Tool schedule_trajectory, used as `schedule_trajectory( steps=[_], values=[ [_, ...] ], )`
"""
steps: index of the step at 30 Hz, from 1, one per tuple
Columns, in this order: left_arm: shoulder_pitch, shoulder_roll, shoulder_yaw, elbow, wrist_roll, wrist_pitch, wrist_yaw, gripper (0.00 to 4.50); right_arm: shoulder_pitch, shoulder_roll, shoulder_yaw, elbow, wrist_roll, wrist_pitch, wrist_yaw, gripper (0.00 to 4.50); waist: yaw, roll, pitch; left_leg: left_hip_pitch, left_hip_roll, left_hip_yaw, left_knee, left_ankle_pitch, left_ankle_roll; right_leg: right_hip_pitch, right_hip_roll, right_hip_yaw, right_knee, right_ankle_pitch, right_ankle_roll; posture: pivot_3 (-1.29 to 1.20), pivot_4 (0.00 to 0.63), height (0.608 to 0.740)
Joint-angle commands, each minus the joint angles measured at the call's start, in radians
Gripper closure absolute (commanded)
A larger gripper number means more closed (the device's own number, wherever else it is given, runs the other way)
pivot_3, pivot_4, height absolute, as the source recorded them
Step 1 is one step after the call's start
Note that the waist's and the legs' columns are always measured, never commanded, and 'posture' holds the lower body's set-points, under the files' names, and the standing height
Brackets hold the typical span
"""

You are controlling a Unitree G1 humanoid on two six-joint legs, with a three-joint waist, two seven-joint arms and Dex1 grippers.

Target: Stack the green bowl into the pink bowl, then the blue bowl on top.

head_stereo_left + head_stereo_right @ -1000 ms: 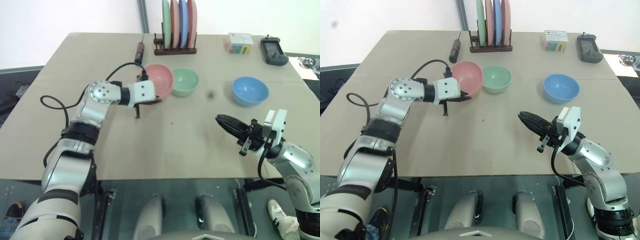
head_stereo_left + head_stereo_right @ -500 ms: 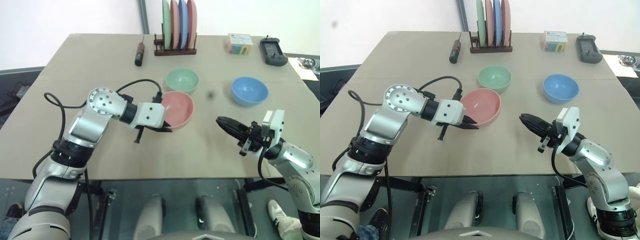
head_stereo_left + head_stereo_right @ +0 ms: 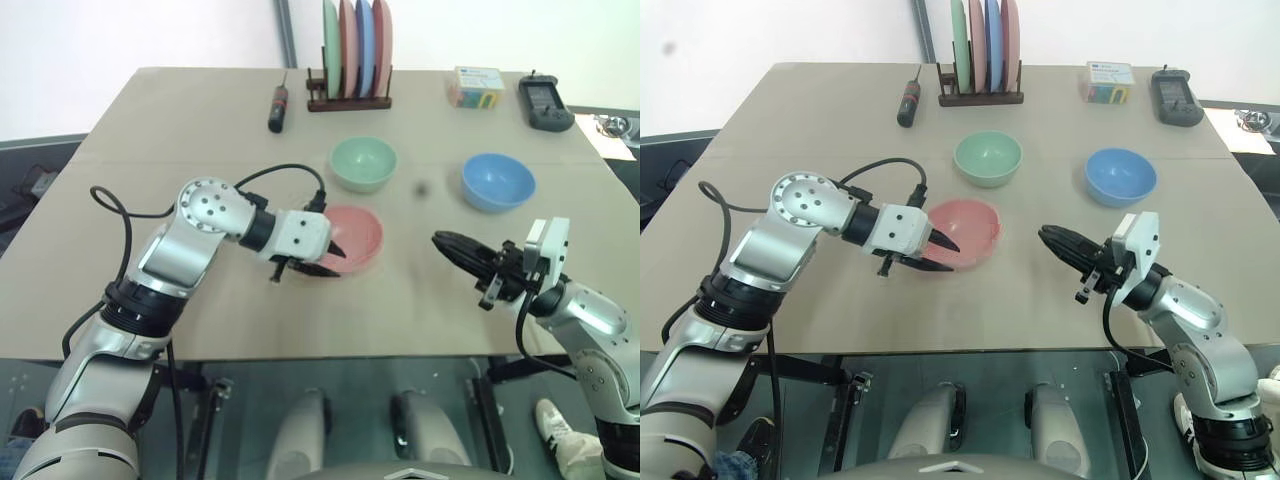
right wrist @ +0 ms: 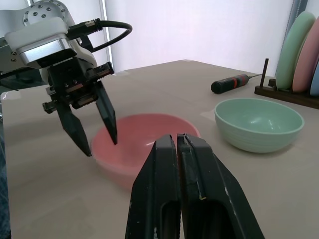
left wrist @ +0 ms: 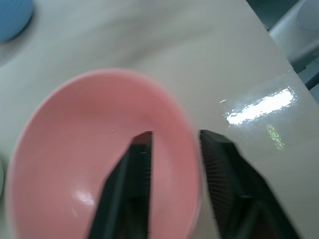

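Beige and flat, the surface (image 3: 180, 130) carries all 3 bowls, and a rack of plates (image 3: 352, 55) stands at 12 o'clock on its far edge, with a screwdriver (image 3: 277, 108) just to the left of it.

Going from the left, the left claw (image 3: 943, 253) comes first. Its 2 black fingers are now spread, one over the inside of the pink bowl (image 3: 975, 226) and one outside its near wall, so the rim stands between them without being pinched. Half a second ago the same claw was holding this bowl tilted by the rim; a second ago the bowl was far back, beside the green bowl (image 3: 988, 158). Now the pink bowl sits flat near the middle of the surface, at about 6 o'clock from the green bowl and a little apart from it. I judge that the pink bowl has just been released at its stacking place, so the first part is prepared, but nothing is stacked yet.

The green bowl is next to be moved into the pink one. At 3 o'clock from it, well apart, the blue bowl (image 3: 1122, 175) waits untouched.

Last, the right claw (image 3: 1046, 236) hovers over the near right part of the surface, its fingers pressed together and empty.
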Motion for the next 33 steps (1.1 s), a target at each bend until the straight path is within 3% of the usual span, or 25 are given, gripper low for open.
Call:
schedule_trajectory(
  steps=[1, 3, 8, 18, 22, 26, 33],
  values=[
    [0.000, 0.013, 0.014, -0.001, 0.002, -0.007, 0.011, 1.05, -0.014, -0.007, -0.023, -0.015, 0.013, -0.013, 0.008, 4.34, 0.000, 0.000, 0.000, 0.000, 0.000, 0.000, 0.000, 0.000, 0.000, 0.000, 0.000, 0.000, 0.000, 0.000, 0.000, 0.00, 0.150, 0.740],
    [0.002, 0.011, 0.016, 0.001, 0.004, -0.009, 0.016, 0.12, -0.014, -0.008, -0.022, -0.015, 0.014, -0.011, 0.009, 4.34, 0.000, 0.000, 0.000, 0.000, 0.000, 0.000, 0.000, 0.000, 0.000, 0.000, 0.000, 0.000, 0.000, 0.000, 0.000, 0.00, 0.150, 0.740],
    [0.004, 0.002, 0.046, 0.002, -0.014, 0.011, 0.054, 0.03, -0.013, -0.009, -0.025, -0.021, 0.032, 0.018, -0.004, 4.34, 0.000, 0.000, 0.000, 0.000, 0.000, 0.000, 0.000, 0.000, 0.000, 0.000, 0.000, 0.000, 0.000, 0.000, 0.000, 0.00, 0.150, 0.740],
    [0.147, 0.011, 0.280, -0.052, -0.198, 0.207, 0.199, 0.00, -0.053, -0.019, -0.010, 0.011, 0.020, 0.072, -0.036, 0.17, -0.003, 0.000, 0.000, 0.000, 0.000, 0.000, 0.000, 0.000, 0.000, 0.000, 0.000, 0.000, 0.000, 0.000, 0.000, 0.00, 0.150, 0.740],
    [0.228, 0.014, 0.374, -0.118, -0.255, 0.286, 0.278, 0.00, -0.097, -0.033, 0.012, 0.065, -0.028, 0.063, -0.024, 0.07, -0.003, 0.000, 0.000, 0.000, 0.001, 0.000, 0.000, 0.000, 0.000, 0.000, 0.000, 0.000, 0.000, 0.000, 0.000, 0.00, 0.150, 0.740],
    [0.356, -0.115, 0.627, -0.239, -0.397, 0.335, 0.502, 0.00, -0.296, -0.005, 0.104, 0.268, -0.296, -0.052, -0.152, 0.07, -0.009, 0.000, 0.000, 0.001, 0.001, 0.002, 0.001, 0.000, 0.000, 0.000, 0.000, 0.001, 0.000, 0.002, -0.002, 0.00, 0.150, 0.740],
    [0.551, -0.223, 0.820, -0.413, -0.509, 0.324, 0.689, 0.00, -0.627, 0.093, 0.259, 0.668, -0.548, -0.146, -0.221, 0.07, -0.025, 0.000, 0.000, 0.001, 0.001, 0.000, 0.000, 0.000, 0.000, 0.000, 0.000, 0.000, 0.001, 0.002, -0.003, 0.00, 0.150, 0.740]
  ],
)
